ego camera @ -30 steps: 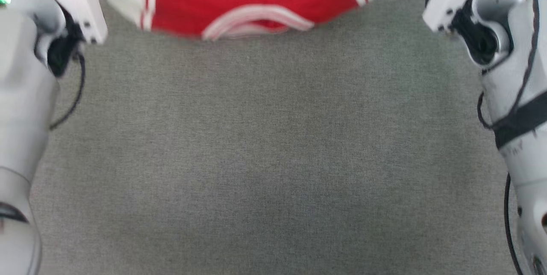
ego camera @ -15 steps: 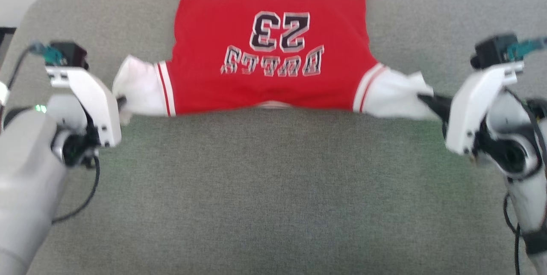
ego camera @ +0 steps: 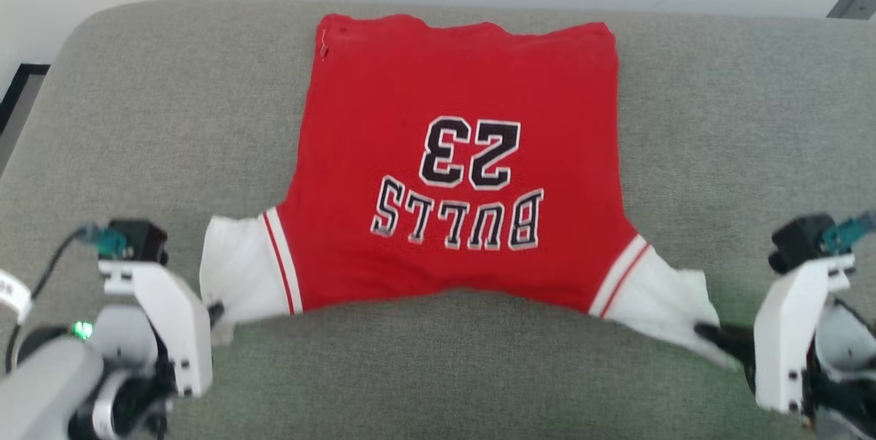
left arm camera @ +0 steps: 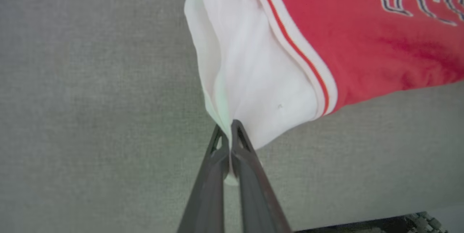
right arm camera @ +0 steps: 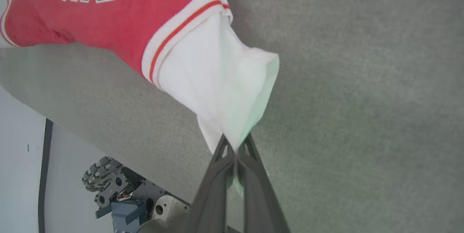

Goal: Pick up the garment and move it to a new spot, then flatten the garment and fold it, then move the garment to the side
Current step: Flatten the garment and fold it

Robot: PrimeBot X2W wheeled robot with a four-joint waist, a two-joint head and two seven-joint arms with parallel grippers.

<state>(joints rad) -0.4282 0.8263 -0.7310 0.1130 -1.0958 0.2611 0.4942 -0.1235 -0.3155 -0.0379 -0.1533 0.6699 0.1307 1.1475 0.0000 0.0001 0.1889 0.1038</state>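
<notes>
Head view: my red BULLS 23 jersey (ego camera: 458,152) lies print-up on the grey cushion (ego camera: 137,118), with the left gripper (ego camera: 216,311) and right gripper (ego camera: 705,334) each pinched on a white sleeve.

Left wrist view: the jaws are closed on a thin bunch of sleeve (left arm camera: 253,80). I judge a hard tug could slip it.

Right wrist view: the same narrow pinch on the other sleeve (right arm camera: 217,80). Uneven pulling would skew the shirt. No container is involved.

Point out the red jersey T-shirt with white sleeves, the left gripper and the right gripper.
red jersey T-shirt (ego camera: 465,159), head view, red body at the number print.
left gripper (left arm camera: 227,126), left wrist view, between the fingertips shut on a sleeve.
right gripper (right arm camera: 235,140), right wrist view, between the fingertips shut on a sleeve.
</notes>
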